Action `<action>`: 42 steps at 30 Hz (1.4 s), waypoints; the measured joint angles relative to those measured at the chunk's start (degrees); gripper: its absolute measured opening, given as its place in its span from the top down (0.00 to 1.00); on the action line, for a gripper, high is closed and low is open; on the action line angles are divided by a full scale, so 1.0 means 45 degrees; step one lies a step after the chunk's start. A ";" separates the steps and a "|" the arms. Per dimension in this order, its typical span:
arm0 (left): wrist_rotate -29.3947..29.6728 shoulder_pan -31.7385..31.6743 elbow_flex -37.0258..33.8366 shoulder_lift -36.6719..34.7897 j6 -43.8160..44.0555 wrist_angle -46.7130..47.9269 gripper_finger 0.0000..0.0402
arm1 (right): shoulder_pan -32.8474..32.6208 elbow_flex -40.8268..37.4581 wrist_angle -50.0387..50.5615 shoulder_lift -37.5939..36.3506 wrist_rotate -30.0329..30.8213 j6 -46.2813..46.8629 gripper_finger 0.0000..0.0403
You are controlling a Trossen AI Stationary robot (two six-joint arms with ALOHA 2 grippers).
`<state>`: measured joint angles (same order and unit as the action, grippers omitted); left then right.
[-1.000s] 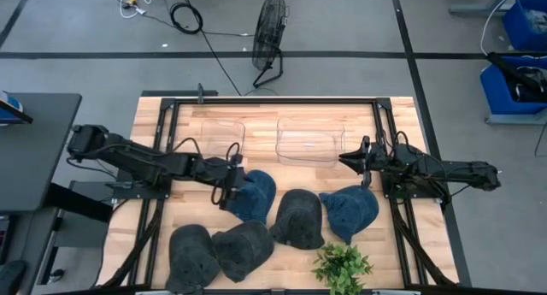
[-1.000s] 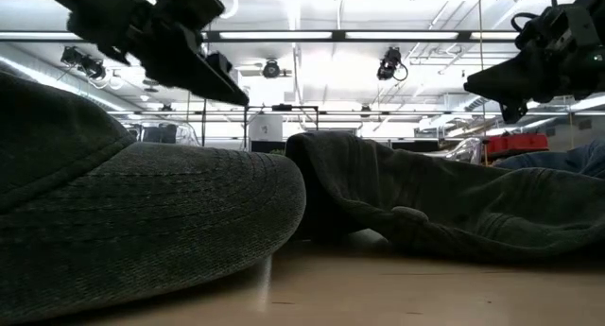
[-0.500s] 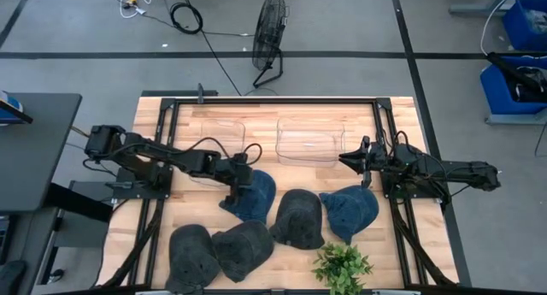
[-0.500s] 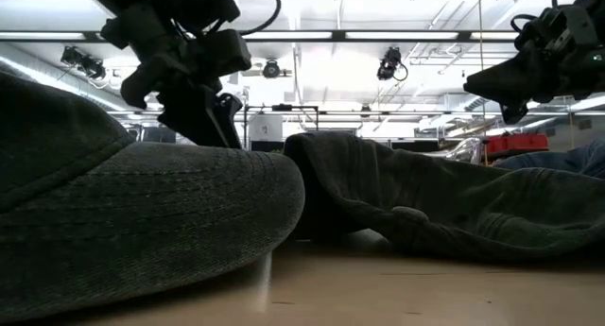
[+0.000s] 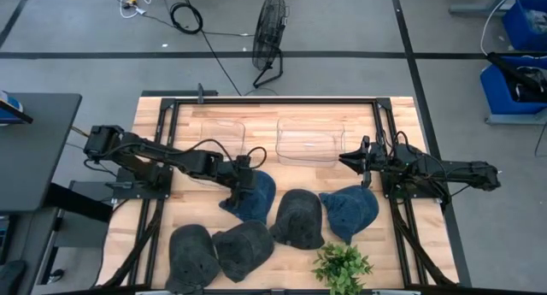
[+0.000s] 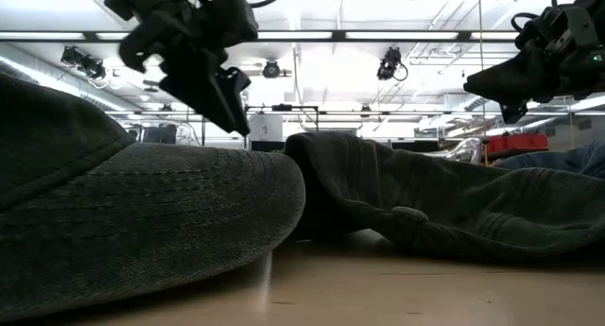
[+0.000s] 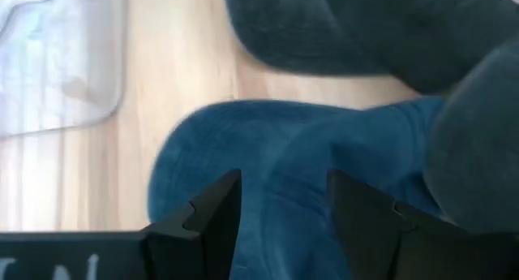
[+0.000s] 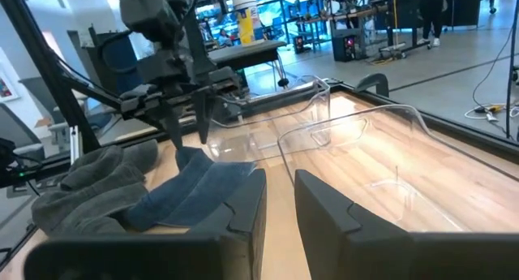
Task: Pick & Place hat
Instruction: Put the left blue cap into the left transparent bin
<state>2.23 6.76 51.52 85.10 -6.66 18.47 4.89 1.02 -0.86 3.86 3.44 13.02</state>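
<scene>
The left gripper point(image 5: 245, 180) pointed downward with its fingers parted; the right gripper point(image 5: 346, 158) hovered level, fingers apart

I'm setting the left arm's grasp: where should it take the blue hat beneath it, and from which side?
Grip the flat brim edge of the blue hat from above. It lies clear on bare wood facing the clear bin, and the left pincer is open over it.

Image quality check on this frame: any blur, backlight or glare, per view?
Low view: bright ceiling lights leave the left tool a silhouette, and the near dark hat fills the foreground, soft. Left wrist view: the blue hat is soft, its tool's fingers sharper. Right wrist view: reflections on the clear bin. High view: evenly lit, sharp.
</scene>
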 joint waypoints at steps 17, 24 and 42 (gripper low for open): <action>0.0133 0.0127 -0.1348 0.0097 0.0594 -0.1012 0.58 | 0.0000 0.0002 0.0000 0.0000 0.0000 0.0000 0.82; 0.0138 -0.0001 -0.1348 0.0097 0.0559 -0.0888 0.89 | 0.0000 0.0002 0.0002 0.0000 0.0005 -0.0005 0.82; 0.1946 -0.0130 0.1604 -0.3699 0.0513 0.2299 0.99 | -0.0003 0.0000 0.0000 -0.0005 0.0056 0.0685 0.82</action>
<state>10.99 6.17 58.74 68.45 -4.35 28.82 4.87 1.02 -0.86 3.84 3.69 16.10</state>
